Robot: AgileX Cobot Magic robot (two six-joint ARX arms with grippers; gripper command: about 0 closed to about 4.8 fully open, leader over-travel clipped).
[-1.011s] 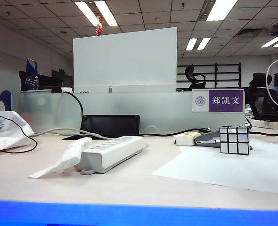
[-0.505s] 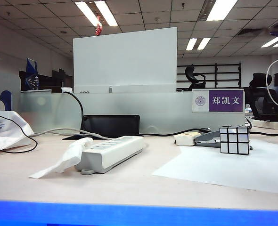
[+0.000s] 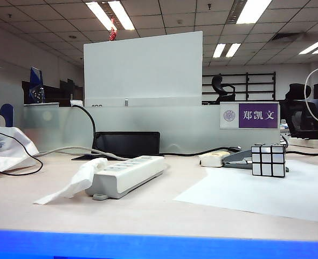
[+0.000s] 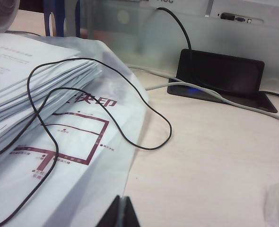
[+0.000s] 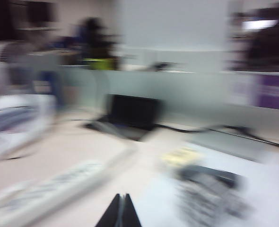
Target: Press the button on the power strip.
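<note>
The power strip (image 3: 129,174) is a long pale grey bar with a row of sockets, lying on the table left of centre; its grey cable (image 3: 73,150) runs off to the left. Its button does not show. A crumpled white tissue (image 3: 75,181) rests against its near left end. Neither gripper appears in the exterior view. My left gripper (image 4: 122,213) is shut and empty, above the edge of a bagged paper stack. My right gripper (image 5: 122,210) is shut and empty; its view is motion-blurred, with the power strip (image 5: 59,187) smeared ahead of it.
A bagged paper stack (image 4: 40,118) with a thin black cable (image 4: 144,109) looped over it lies at the far left. A black device (image 3: 126,144) stands behind the strip. A cream stapler-like object (image 3: 215,158), a cube puzzle (image 3: 268,160) and a white sheet (image 3: 267,191) lie to the right.
The dark arm part at the exterior view's top right corner has gone from sight. The right wrist view is blurred by motion. Objects on the table have not moved.
</note>
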